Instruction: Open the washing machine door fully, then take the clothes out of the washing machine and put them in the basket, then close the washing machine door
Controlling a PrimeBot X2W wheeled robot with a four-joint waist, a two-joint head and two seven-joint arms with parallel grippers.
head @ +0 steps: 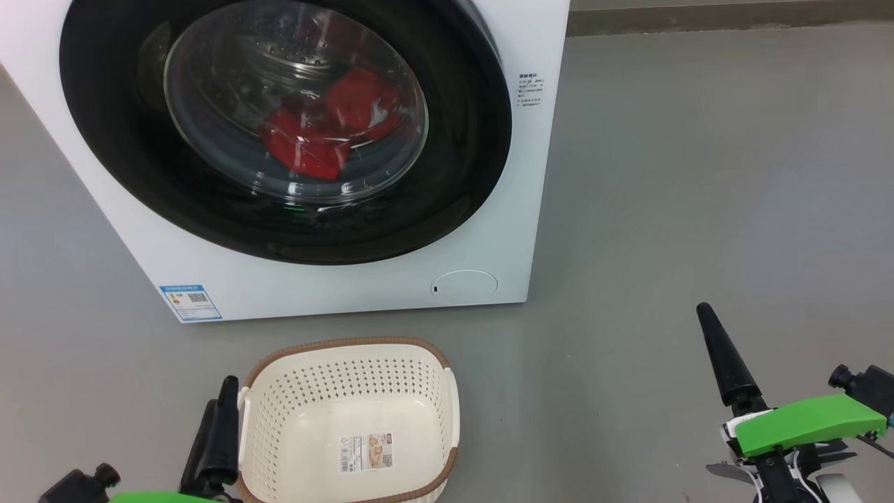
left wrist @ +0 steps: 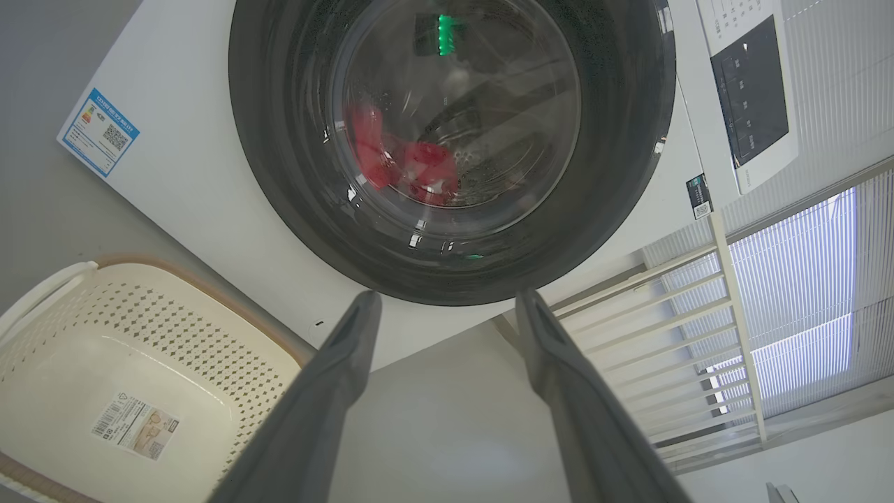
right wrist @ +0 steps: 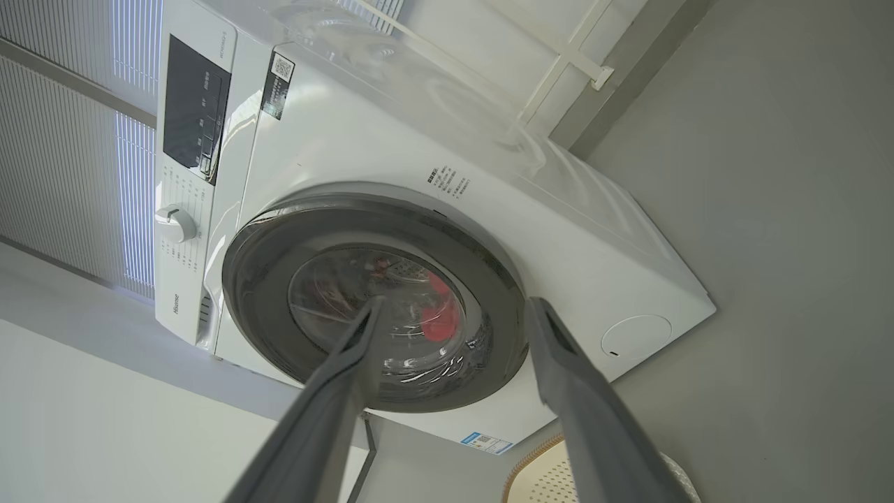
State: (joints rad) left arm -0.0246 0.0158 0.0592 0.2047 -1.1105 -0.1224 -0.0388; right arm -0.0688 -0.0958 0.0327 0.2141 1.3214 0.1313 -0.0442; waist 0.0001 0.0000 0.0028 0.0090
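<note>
Head view gives us the washing machine (head: 335, 279) at upper left. The washing machine door (head: 126, 140) lies shut and flush on its white front, and its black rim reaches almost to the cabinet's right edge. Behind the glass, the clothes (head: 314, 133) sit as a red heap low in the drum.

The basket (head: 349, 347) stands on the grey floor (head: 698, 175) in front of the machine, near it but apart, with a strip of floor between them. To the right of both, a wide stretch of that floor runs back to the wall.

Our left gripper (left wrist: 447, 300) is just beside the basket's left rim, its fingers spread apart and holding nothing. Our right gripper (right wrist: 455, 302) is well apart to the right above the floor, its fingers likewise spread and holding nothing.

A blue energy label (head: 190, 302) with a QR code sits at the front's lower left corner, and a small round hatch (head: 464, 286) at the lower right. A block of small print (head: 529, 91) stands beside the door's right edge, too fine for us to read.

A paper label (head: 365, 452) with a barcode lies on the basket's bottom. In the right wrist view we see a dial (right wrist: 174, 223), a dark control panel (right wrist: 195, 126) and a brand word (right wrist: 174, 304) that looks like Hisense.
</note>
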